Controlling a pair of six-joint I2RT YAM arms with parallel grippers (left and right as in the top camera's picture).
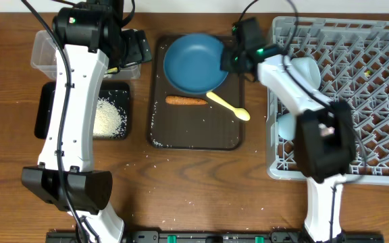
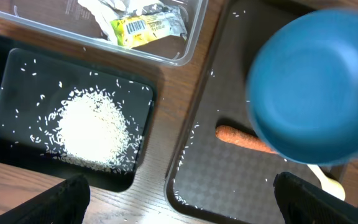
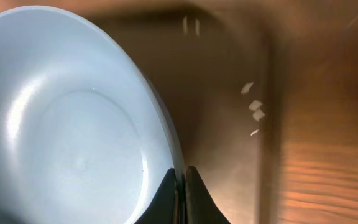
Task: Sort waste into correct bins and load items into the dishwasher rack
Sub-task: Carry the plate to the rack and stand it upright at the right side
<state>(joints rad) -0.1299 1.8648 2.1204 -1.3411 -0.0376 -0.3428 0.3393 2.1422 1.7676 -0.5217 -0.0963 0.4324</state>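
Note:
My right gripper [image 1: 226, 59] is shut on the right rim of the dark blue dish [image 1: 193, 63], and the wrist view shows the pinch [image 3: 182, 180] on the dish [image 3: 73, 137]. The dish sits over the far end of the brown serving tray [image 1: 229, 138] and looks blurred in the left wrist view [image 2: 319, 87]. The carrot [image 1: 186, 101] and the yellow spoon [image 1: 229, 106] lie on that tray. My left gripper [image 2: 185, 208] is open and empty above the black tray's [image 2: 5, 59] far right corner. The black tray holds rice [image 2: 95, 127]. The clear tub [image 2: 191, 37] holds the wrapper [image 2: 145, 28] and tissue [image 2: 104, 9]. No pink cup shows.
The grey rack [image 1: 370, 101] fills the right side. A pale blue bowl [image 1: 286, 125] and a light blue cup [image 1: 304, 67] sit at its left edge. Loose rice grains lie on the serving tray floor [image 2: 253, 186] and on the table between the trays.

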